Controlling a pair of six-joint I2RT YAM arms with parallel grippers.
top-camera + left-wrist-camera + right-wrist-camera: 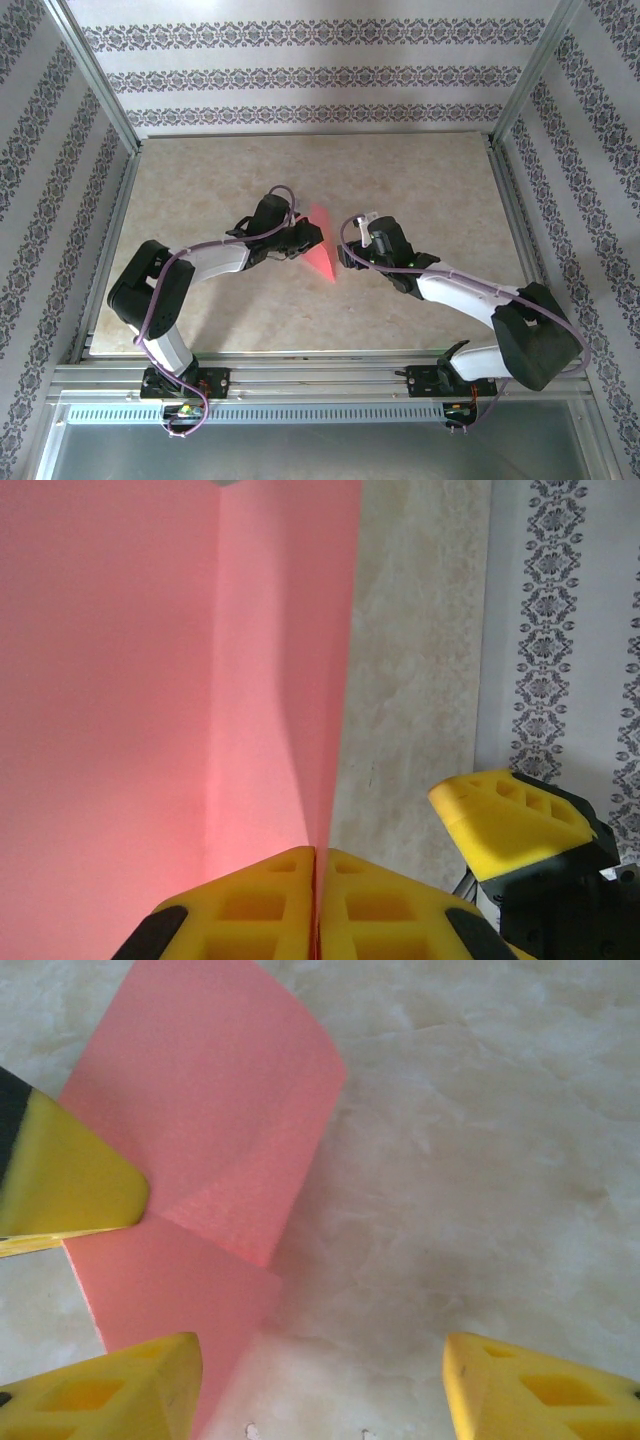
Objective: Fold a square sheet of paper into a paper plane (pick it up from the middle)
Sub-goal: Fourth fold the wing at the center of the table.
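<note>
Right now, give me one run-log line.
left gripper: shut on paper sheet | right gripper: open, holding nothing | paper sheet: creased, flap folded over

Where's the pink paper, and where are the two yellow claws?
folded salmon-pink paper sheet (325, 255): top view, its middle.
left yellow claw (316, 858): left wrist view, between its shut fingertips.
right yellow claw (320, 1352): right wrist view, midway between its open fingertips.

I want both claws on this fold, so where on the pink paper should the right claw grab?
Probably the free edge of the pink paper, lifted off the table, away from where the shut left claw pinches it. Bring the open right claw in from the right, jaws straddling that thin edge.
</note>
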